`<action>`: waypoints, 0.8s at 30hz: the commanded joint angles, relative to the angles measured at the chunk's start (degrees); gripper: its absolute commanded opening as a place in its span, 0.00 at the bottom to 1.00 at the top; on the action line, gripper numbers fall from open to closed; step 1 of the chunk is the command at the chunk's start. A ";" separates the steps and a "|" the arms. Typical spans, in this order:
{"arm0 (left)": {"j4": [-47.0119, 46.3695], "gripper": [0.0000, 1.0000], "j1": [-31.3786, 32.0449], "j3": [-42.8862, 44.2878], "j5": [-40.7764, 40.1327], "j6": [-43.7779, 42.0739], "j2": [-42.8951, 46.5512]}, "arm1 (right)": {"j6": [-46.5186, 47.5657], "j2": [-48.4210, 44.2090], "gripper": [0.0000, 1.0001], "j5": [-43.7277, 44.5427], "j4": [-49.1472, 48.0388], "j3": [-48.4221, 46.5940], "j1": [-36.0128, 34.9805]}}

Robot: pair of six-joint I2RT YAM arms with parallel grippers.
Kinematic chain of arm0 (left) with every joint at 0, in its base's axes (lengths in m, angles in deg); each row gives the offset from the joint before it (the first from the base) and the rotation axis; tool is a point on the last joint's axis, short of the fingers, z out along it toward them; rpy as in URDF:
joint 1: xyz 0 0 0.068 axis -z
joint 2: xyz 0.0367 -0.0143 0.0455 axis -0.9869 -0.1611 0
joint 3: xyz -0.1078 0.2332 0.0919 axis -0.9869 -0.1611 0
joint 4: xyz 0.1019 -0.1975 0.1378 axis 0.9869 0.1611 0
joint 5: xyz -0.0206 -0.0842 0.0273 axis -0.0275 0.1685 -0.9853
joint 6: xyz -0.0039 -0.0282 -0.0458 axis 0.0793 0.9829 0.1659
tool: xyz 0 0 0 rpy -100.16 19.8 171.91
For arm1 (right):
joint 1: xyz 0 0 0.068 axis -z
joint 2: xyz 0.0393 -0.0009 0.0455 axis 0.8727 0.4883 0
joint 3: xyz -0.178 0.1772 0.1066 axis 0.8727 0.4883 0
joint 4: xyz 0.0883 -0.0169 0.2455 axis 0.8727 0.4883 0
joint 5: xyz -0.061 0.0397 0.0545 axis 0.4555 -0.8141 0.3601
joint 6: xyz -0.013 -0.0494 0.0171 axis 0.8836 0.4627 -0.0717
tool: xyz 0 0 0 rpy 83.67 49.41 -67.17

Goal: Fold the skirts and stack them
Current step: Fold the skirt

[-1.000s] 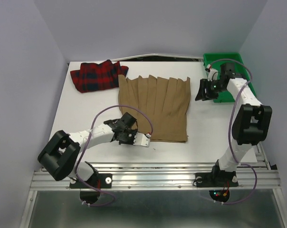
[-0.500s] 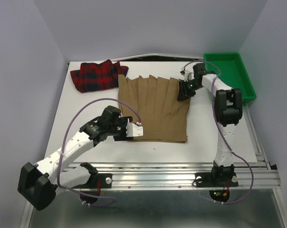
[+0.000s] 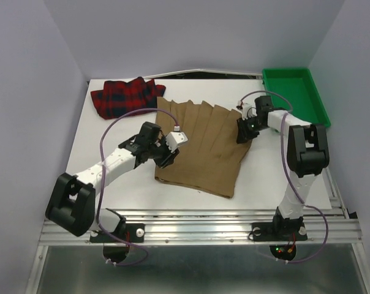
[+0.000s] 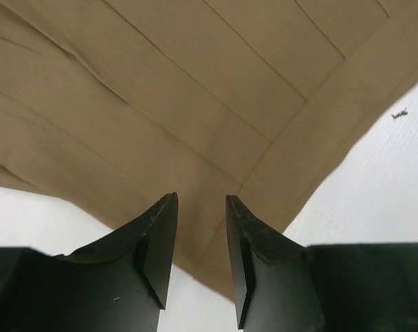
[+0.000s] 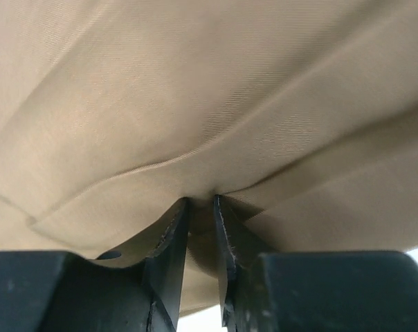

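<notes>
1. The tan skirt (image 3: 203, 147), on the counter (image 3: 283, 171), is pinched at its right edge by the right gripper (image 5: 200, 202); that thin hold could be lost.
2. The left gripper (image 4: 201, 200) is parted and empty; the cloth could be bunched by lopsided pulling.

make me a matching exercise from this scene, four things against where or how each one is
Things:
1. red plaid skirt
2. green tray
3. left tool
4. right tool

Place or state:
a. pinching the right edge of the tan skirt
b. at the far right
c. open, over the tan skirt's left side
d. bunched at the far left

Pairs: 1-d, 2-b, 3-c, 4-a
</notes>
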 commanded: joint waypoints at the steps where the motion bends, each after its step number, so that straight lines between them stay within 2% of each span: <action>1: -3.86 0.44 0.06 5.02 1.13 6.59 -4.90 | 5.96 -4.81 0.26 3.56 7.27 10.40 -3.91; 5: -5.34 0.44 -1.08 5.02 -2.47 6.85 -11.50 | 6.76 -13.16 0.27 -3.03 14.65 15.69 -14.19; 8: -6.84 0.44 -3.54 6.69 -4.32 7.73 -15.44 | 6.32 -16.34 0.27 -11.02 19.49 14.47 -19.74; 9: -6.84 0.44 -5.20 8.43 -4.76 8.52 -16.42 | 6.23 -16.43 0.27 -15.65 20.80 13.24 -19.75; 11: -6.06 0.46 -6.97 10.46 -4.68 8.61 -18.96 | 5.36 -16.08 0.32 -18.68 24.06 8.24 -19.75; 16: -6.93 0.56 -11.11 13.89 2.27 6.51 -15.29 | 2.80 -16.87 0.45 -19.57 22.32 1.20 -14.57; 18: -5.88 0.61 -11.37 15.82 1.83 5.63 -13.88 | 2.10 -15.38 0.50 -17.04 21.35 -1.18 -11.75; 22: -2.91 0.66 -12.34 22.93 -0.97 4.14 -17.29 | 2.79 -12.39 0.50 -9.05 17.75 -1.62 -10.08; 24: -0.70 0.68 -13.48 25.75 -1.16 3.52 -19.67 | 2.89 -11.68 0.50 -7.97 17.83 -1.27 -10.08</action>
